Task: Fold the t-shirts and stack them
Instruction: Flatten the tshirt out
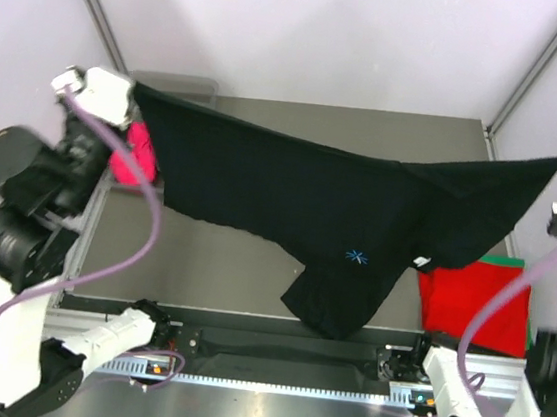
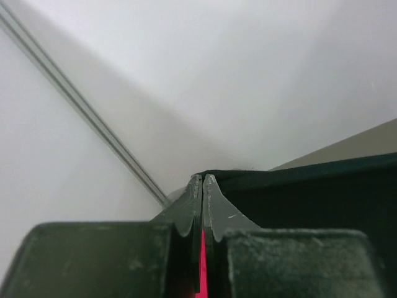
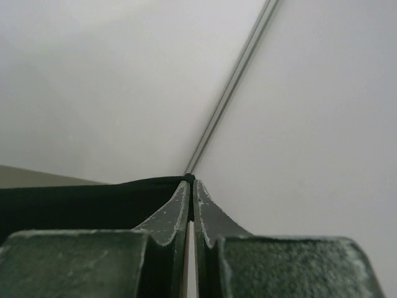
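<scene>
Two arms hold one black t-shirt [image 1: 289, 205] stretched in mid-air over the counter [image 1: 221, 267], spanning nearly its whole width L to R. The left fingers [image 2: 193, 208] are pinched tight on one end of the cloth, high at the far-left side. The right fingers [image 3: 170, 214] are clamped on the opposite end at the far-right edge. Btwn them the top edge runs taut w/ a slight sag. The rest hangs in a slanting drape, its lowest fold drooping toward the counter's near edge, right of centre; whether it touches can't be told. The fabric is plain matte black, w/ a tiny blue starburst mark [image 1: 356, 256] and a small white tag [image 1: 420, 260] just beside it. A red t-shirt [image 1: 479, 307] lies flat at the counter's right side, a green t-shirt [image 1: 507, 261] peeking out at its far edge. A pink t-shirt [image 1: 135, 157], bunched, shows at left, partly hidden by the black cloth. A grey tub [image 1: 187, 83] sits at the far-left corner, mostly hidden.
</scene>
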